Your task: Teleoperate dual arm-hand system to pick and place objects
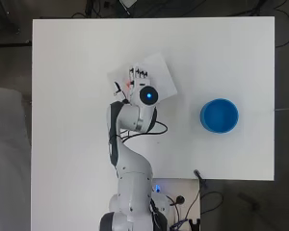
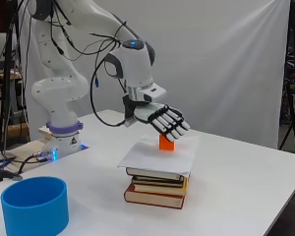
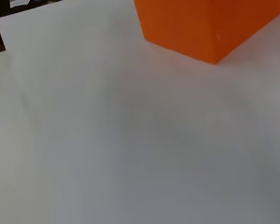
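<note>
White table carried stacked books under a paper sheet; on it stood the orange block, its top hidden behind my open hand hovering above.

Orange block: smooth, matt faces with crisp edges, looks like plastic or painted wood, cannot tell which; sits on a white paper sheet, matt and faintly rippled, draped over a stack of books with cloth- or card-like covers and paper page edges. Blue cup near the table's right edge: smooth plastic, slight sheen. Table: smooth matt white top; hand: glossy black and white plastic shells.
</note>
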